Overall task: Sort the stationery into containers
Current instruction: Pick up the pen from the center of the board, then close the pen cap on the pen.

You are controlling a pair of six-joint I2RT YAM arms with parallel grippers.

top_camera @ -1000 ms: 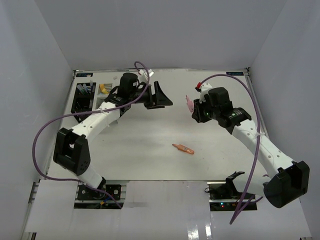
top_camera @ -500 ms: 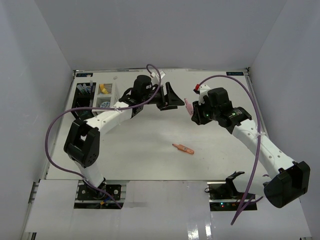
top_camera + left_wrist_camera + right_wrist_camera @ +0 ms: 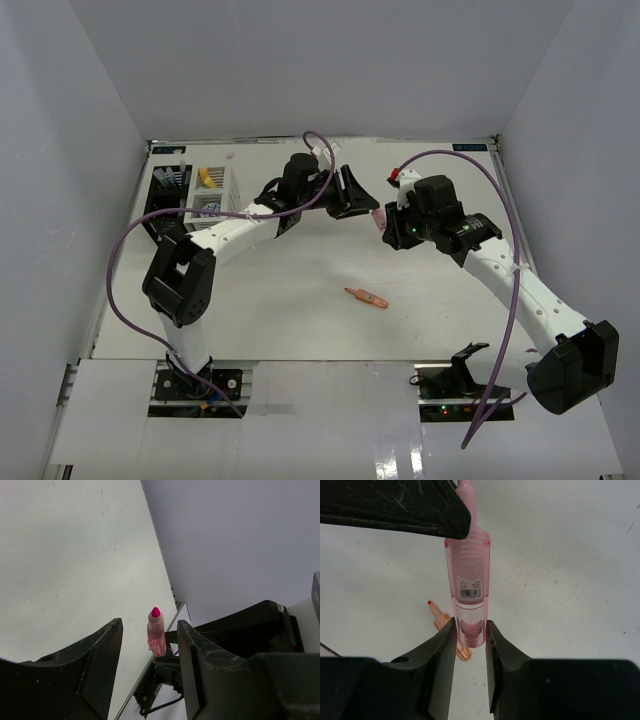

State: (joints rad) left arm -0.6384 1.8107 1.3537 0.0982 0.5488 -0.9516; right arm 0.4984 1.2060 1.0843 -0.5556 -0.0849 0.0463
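A pink marker stands upright in my right gripper, which is shut on its lower end. In the top view this marker is held above the middle of the table. My left gripper has reached across to it. Its fingers stand either side of the marker's tip, with a gap showing on both sides. An orange marker lies loose on the table. The black container and the white container stand at the far left with stationery in them.
The left arm stretches across the back of the table from the containers toward the right arm. Purple cables loop over both arms. White walls close in the back and both sides.
The left arm has swung right from the containers to the pink marker, and its jaws have narrowed around it. The right gripper has held the marker nearly still.
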